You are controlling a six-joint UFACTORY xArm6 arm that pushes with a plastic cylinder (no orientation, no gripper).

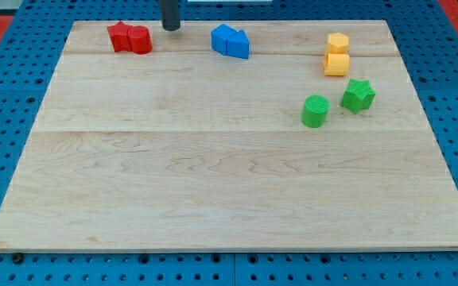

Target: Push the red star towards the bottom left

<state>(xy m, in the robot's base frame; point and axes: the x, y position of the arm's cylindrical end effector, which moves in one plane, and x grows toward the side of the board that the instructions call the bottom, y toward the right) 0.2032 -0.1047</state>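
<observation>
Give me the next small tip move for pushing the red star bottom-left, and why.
Probably shift my tip up and slightly left, to get behind the reds' upper right. It now sits right of the red pair at the view's top left, and the red star touches another red block between it and my tip, so pushing from here would drive them mostly leftward.

My rod (170, 14) is cut off by view's top edge; upper part unseen. Red pair (130, 38) touching, blocks' shapes hard to separate. Blue pair (230, 41) likewise.
</observation>
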